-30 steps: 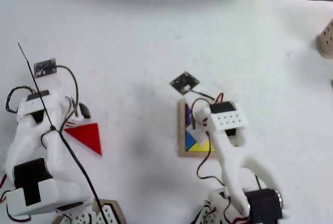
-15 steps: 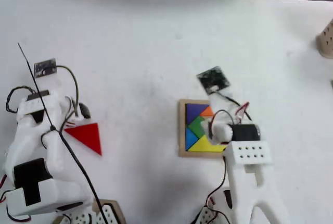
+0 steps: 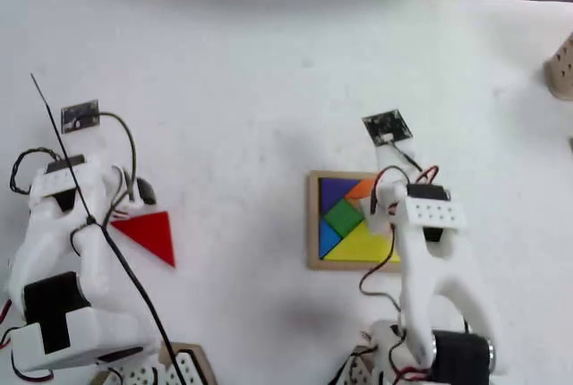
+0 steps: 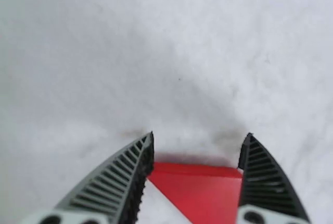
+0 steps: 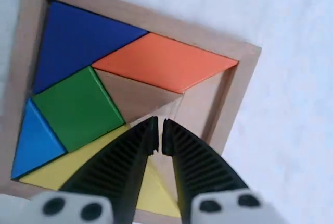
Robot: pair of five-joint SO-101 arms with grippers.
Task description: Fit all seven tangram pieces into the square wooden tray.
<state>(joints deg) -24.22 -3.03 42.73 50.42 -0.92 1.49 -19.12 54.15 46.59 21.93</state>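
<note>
The square wooden tray [image 3: 312, 224] lies right of centre and holds a dark blue triangle [image 5: 78, 36], an orange parallelogram [image 5: 164, 62], a green square [image 5: 78, 107], a light blue triangle [image 5: 34, 143] and a yellow triangle [image 3: 363, 246]. A brown triangle [image 5: 138, 96] sits between the orange and green pieces. The tray's right part is bare floor [image 5: 203, 107]. My right gripper [image 5: 159, 127] hangs shut just above the tray's middle. A red triangle [image 3: 150, 233] lies on the table at the left. My left gripper [image 4: 199, 136] stands open, its fingers either side of the red triangle's [image 4: 200, 193] edge.
A pale wooden pegged block [image 3: 561, 67] stands at the right edge. Another wooden object [image 3: 192, 363] sits by the left arm's base. Cables trail along both arms. The white table [image 3: 233, 89] stretches wide between and behind the arms.
The right arm swung from the tray's left side to over its right part, uncovering the pieces. The left arm and red triangle have not moved.
</note>
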